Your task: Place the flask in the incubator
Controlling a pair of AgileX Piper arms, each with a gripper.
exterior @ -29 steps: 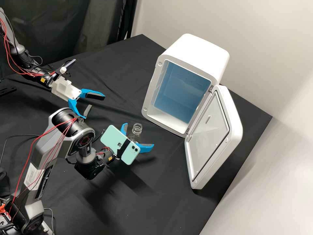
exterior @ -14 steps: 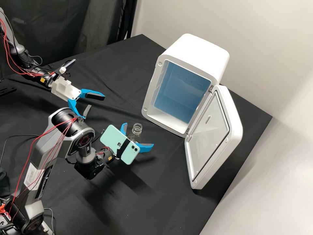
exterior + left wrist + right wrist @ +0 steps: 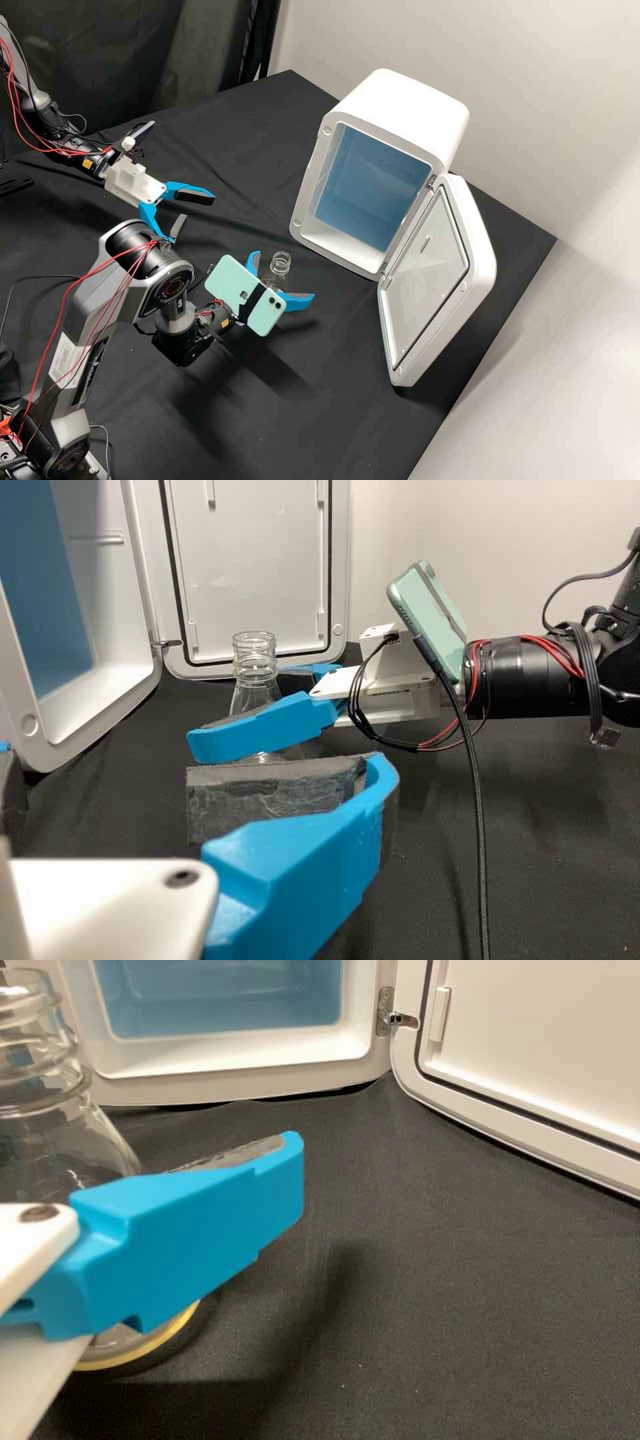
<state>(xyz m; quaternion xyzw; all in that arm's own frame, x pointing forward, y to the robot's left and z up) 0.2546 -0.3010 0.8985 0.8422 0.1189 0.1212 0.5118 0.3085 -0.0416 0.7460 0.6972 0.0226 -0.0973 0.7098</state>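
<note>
A clear glass flask (image 3: 280,265) stands upright on the black bench, a short way in front of the white incubator (image 3: 400,107). The incubator's blue inside faces the flask, and its door (image 3: 437,280) hangs wide open to the right. My right gripper (image 3: 283,280), which carries a mint-green phone (image 3: 243,293), is open with one blue finger on each side of the flask. In the right wrist view one finger (image 3: 180,1230) crosses in front of the flask (image 3: 50,1120). My left gripper (image 3: 179,208) is open and holds nothing, farther left and back.
The left wrist view looks past its own finger (image 3: 300,850) at the right gripper (image 3: 245,705) and the flask (image 3: 253,670). Red cables run along both arms. The bench's right edge (image 3: 507,313) lies just beyond the open door.
</note>
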